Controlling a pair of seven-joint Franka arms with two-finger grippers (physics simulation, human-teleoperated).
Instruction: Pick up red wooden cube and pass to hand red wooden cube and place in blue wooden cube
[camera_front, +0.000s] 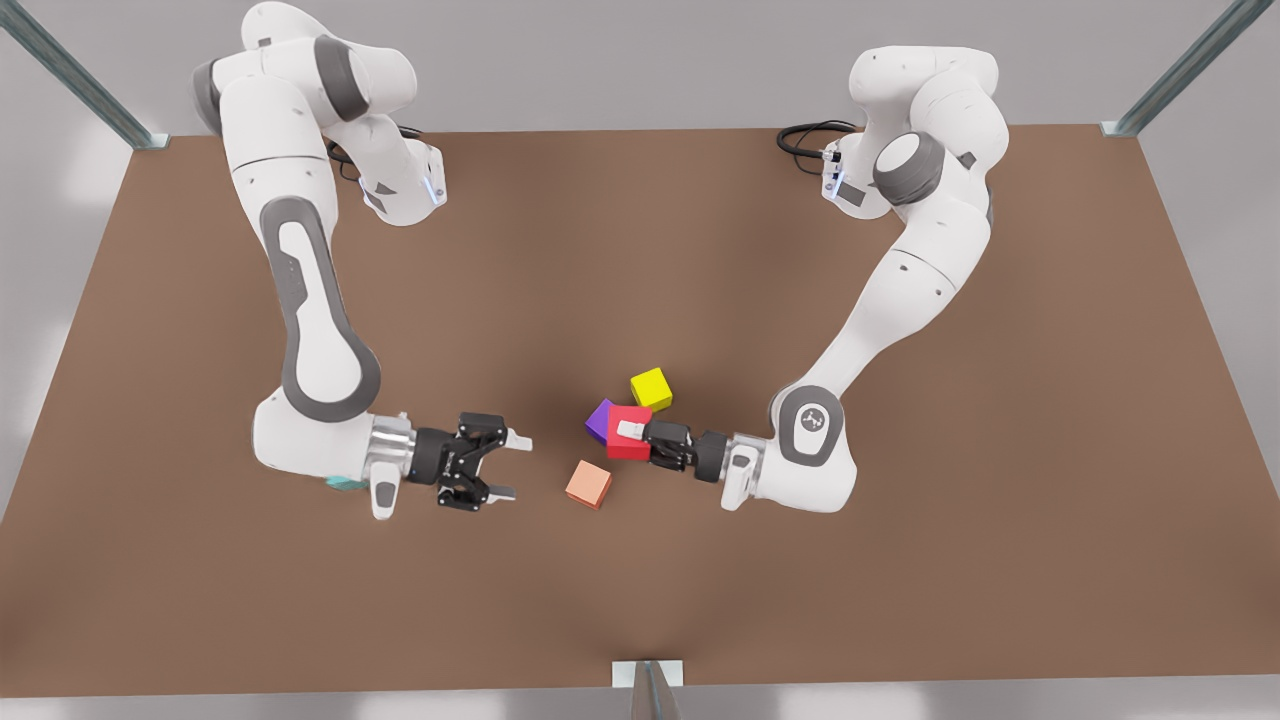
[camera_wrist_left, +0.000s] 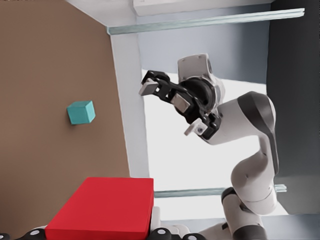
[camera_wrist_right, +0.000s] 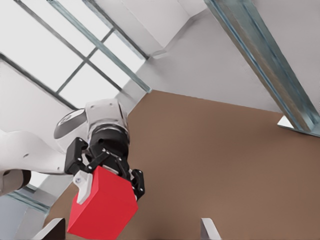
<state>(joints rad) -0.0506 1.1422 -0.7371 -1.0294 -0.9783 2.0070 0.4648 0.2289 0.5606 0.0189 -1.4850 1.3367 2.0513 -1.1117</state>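
Big brown table (camera_front: 640, 250), grey walls and metal posts around it. The left gripper (camera_front: 634, 432), on the front view's right, is clamped on the red cube (camera_front: 630, 440), plain bright red, held above the table next to the purple cube (camera_front: 598, 420). The right gripper (camera_front: 508, 466) faces it with fingers spread wide, holding nothing. The teal cube (camera_wrist_left: 81, 112) sits under that arm's wrist.

Bare table (camera_front: 560, 300) lies between the 2 pincers; the salmon cube (camera_front: 588, 484) sits below that gap.
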